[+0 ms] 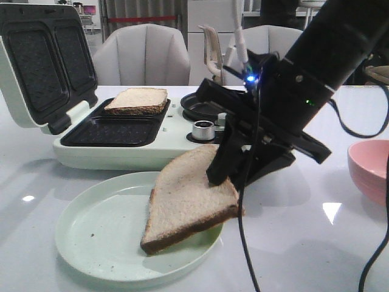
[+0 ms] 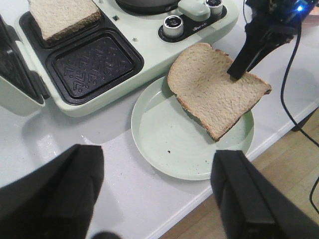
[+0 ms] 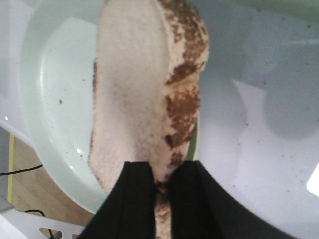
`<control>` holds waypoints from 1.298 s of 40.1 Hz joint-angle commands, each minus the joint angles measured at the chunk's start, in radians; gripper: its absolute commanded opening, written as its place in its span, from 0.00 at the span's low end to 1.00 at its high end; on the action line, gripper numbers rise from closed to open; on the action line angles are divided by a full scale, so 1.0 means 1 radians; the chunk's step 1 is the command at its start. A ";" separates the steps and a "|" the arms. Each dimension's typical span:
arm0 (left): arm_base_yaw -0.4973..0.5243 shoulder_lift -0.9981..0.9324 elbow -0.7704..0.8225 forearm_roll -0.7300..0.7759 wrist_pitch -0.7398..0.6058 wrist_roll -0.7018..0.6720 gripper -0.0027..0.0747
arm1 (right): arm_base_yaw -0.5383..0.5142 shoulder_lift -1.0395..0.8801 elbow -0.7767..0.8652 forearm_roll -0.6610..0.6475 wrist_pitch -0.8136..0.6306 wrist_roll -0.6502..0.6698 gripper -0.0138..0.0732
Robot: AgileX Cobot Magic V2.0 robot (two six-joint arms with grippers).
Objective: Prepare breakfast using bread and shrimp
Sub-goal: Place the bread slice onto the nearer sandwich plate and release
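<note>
My right gripper [image 1: 220, 176] [image 3: 160, 172] is shut on the crust edge of one bread slice [image 1: 188, 201] [image 3: 134, 84]. That slice hangs tilted, its low end resting on the pale green plate [image 1: 97, 237] [image 2: 169, 144]. A second bread slice [image 1: 137, 99] [image 2: 62, 17] lies flat in the far well of the open sandwich maker [image 1: 109, 152]. The near well [image 1: 112, 131] holds nothing. My left gripper [image 2: 157, 164] hovers open over the table's front edge beside the plate, with nothing between its fingers. No shrimp is in view.
A pink bowl [image 1: 371, 164] stands at the right edge of the table. The sandwich maker's lid [image 1: 36, 67] stands raised at the far left, with knobs [image 1: 204, 129] and a dark pan [image 1: 203, 108] on its right end. Cables hang from the right arm.
</note>
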 commanded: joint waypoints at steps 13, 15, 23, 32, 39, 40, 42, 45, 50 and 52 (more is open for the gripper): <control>-0.004 -0.002 -0.027 -0.013 -0.076 -0.003 0.69 | 0.001 -0.297 -0.100 0.084 0.053 -0.025 0.21; -0.004 -0.002 -0.027 -0.013 -0.076 -0.003 0.69 | 0.002 -0.298 -0.126 0.111 0.031 -0.030 0.21; -0.004 -0.002 -0.027 -0.013 -0.076 -0.003 0.69 | 0.035 -0.230 -0.220 0.220 -0.141 -0.121 0.21; -0.004 -0.002 -0.027 -0.013 -0.076 -0.003 0.69 | 0.094 -0.051 -0.394 0.240 -0.203 -0.146 0.21; -0.004 -0.002 -0.027 -0.013 -0.076 -0.003 0.69 | 0.111 0.097 -0.510 0.261 -0.211 -0.146 0.21; -0.004 -0.002 -0.027 -0.013 -0.076 -0.003 0.69 | 0.111 0.119 -0.525 0.263 -0.213 -0.146 0.21; -0.004 -0.002 -0.027 -0.013 -0.076 -0.003 0.69 | 0.111 0.155 -0.547 0.263 -0.218 -0.146 0.21; -0.004 -0.002 -0.027 -0.013 -0.076 -0.003 0.69 | 0.110 0.197 -0.565 0.263 -0.232 -0.146 0.21; -0.004 -0.002 -0.027 -0.013 -0.076 -0.003 0.69 | 0.110 0.250 -0.572 0.263 -0.270 -0.146 0.23; -0.004 -0.002 -0.027 -0.013 -0.076 -0.003 0.69 | 0.110 0.262 -0.572 0.263 -0.289 -0.146 0.28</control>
